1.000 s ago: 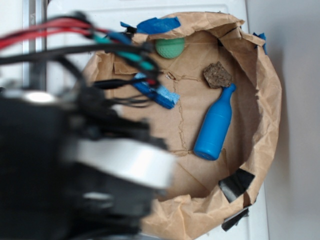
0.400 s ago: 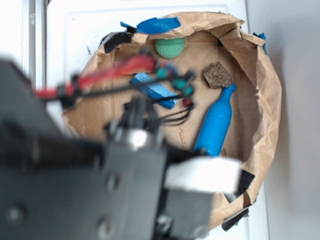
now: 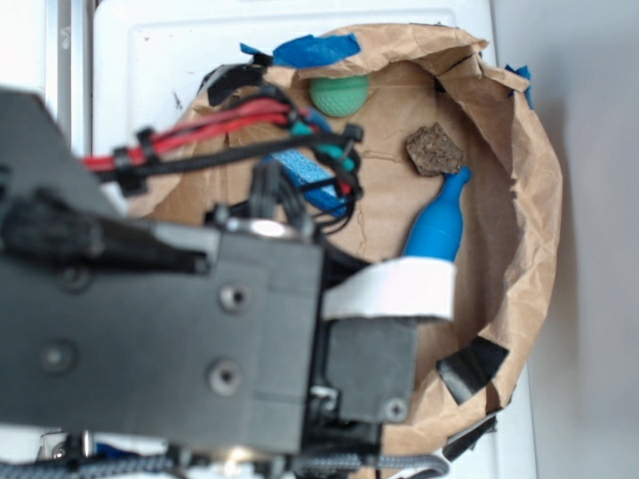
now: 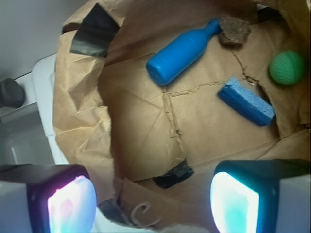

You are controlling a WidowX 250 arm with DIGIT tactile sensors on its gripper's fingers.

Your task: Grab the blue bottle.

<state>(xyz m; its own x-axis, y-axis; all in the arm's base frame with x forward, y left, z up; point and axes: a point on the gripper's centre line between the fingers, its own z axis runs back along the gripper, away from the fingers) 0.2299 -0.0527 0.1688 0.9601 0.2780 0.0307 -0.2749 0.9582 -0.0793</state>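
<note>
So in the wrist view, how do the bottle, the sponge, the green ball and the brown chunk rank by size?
Largest to smallest, as they appear:
1. blue bottle
2. blue sponge
3. green ball and brown chunk look about alike, so no ranking between them.

We see the blue bottle (image 4: 183, 52) lying on its side in the brown paper bag (image 4: 82, 121), neck touching a brown cork chunk (image 4: 234, 30). A blue sponge (image 4: 246, 101) and green ball (image 4: 287, 68) lie apart. Our gripper (image 4: 150, 196) fingers are spread wide.
</note>
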